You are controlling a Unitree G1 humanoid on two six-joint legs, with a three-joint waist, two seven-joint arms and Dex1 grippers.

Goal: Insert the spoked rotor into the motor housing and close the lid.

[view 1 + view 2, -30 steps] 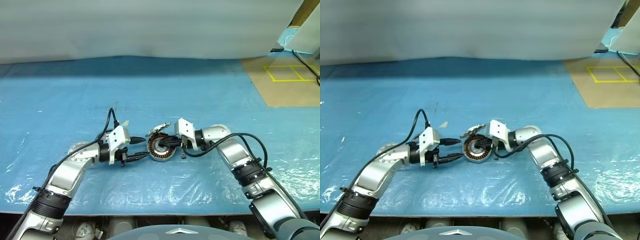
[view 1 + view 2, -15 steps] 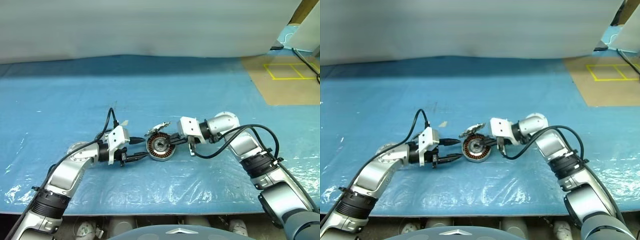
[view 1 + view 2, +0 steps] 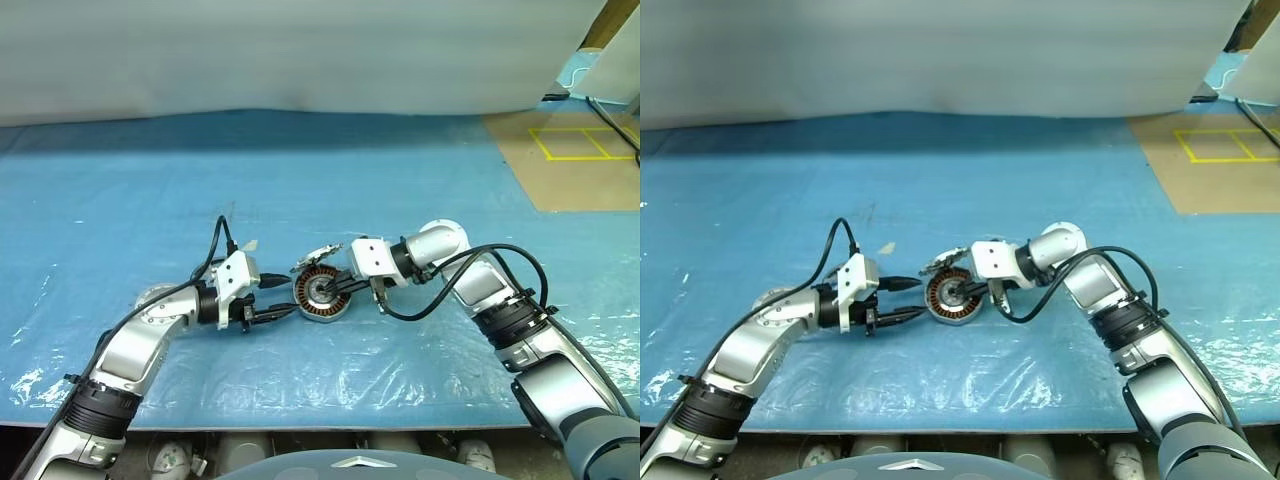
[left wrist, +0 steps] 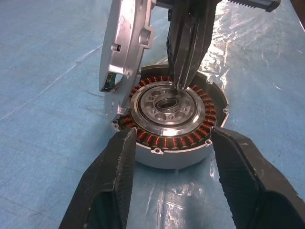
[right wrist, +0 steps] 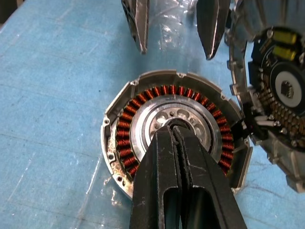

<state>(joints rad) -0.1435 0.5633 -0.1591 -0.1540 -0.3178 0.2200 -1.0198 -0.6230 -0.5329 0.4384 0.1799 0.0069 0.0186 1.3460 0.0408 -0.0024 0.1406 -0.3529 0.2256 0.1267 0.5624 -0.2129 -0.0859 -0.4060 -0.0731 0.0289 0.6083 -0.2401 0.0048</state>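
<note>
The motor housing (image 3: 320, 297) lies flat on the blue sheet, its copper windings (image 4: 190, 139) ringing the spoked rotor (image 4: 151, 108), which sits inside it. The lid (image 4: 125, 45) stands on edge against the housing's far rim, toothed face showing (image 5: 281, 90). My right gripper (image 5: 174, 130) is shut, and its joined tips rest on the rotor next to the hub. My left gripper (image 4: 174, 138) is open, with a finger (image 4: 110, 183) on each side of the housing's near wall, just short of it and holding nothing.
A crinkled blue plastic sheet (image 3: 300, 170) covers the work surface up to its front edge (image 3: 300, 425). A brown patch with yellow tape (image 3: 575, 155) lies at the back right. A pale cloth (image 3: 300, 60) hangs along the back.
My right wrist has rolled and its elbow has swung outward, while its shut tips stay at the rotor's hub. The left arm, housing and lid have not moved.
</note>
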